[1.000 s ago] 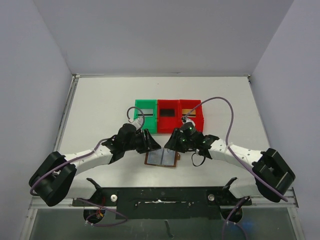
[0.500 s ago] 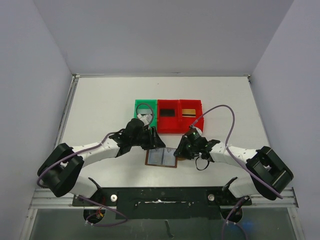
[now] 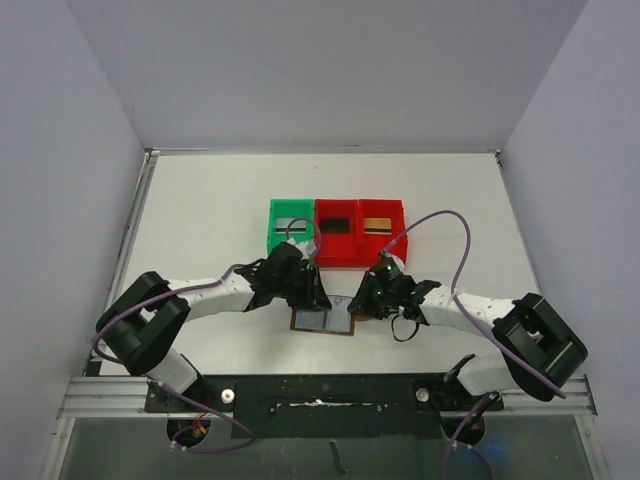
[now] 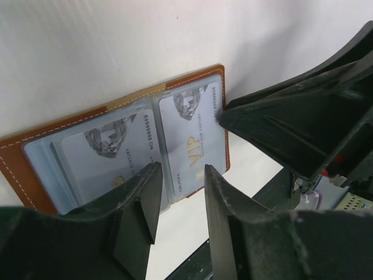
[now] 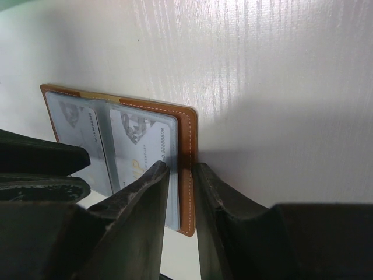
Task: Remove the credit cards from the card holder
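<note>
We see a white counter (image 3: pixel 200 200) walled on three sides. Across its near half the two arms reach inward toward each other, the left arm (image 3: pixel 200 298) from the left and the right arm (image 3: pixel 470 308) from the right. Behind their wrists, near the middle of the counter, three small bins stand touching in a row: a green bin (image 3: pixel 288 215) on the left and two red bins (image 3: pixel 336 252) to its right.

Just in front of the bins, between the two wrists, the card holder (image 3: pixel 322 320) lies open and flat on the counter, its brown leather border around pale pockets that face up. Two credit cards (image 4: pixel 186 134) sit inside those pockets, one on each side of the fold. Both are pale grey with a diamond picture, and the one nearer the right arm is printed VIP.

The left pincer (image 4: pixel 182 175) hangs over the holder's far edge close to the fold. Its fingers are parted by a narrow gap, and we see nothing clamped between them. The right pincer (image 5: pixel 182 169) stands at the holder's right edge, also only narrowly parted, with the stitched brown border showing in the gap. We cannot tell whether it presses on the leather.
</note>
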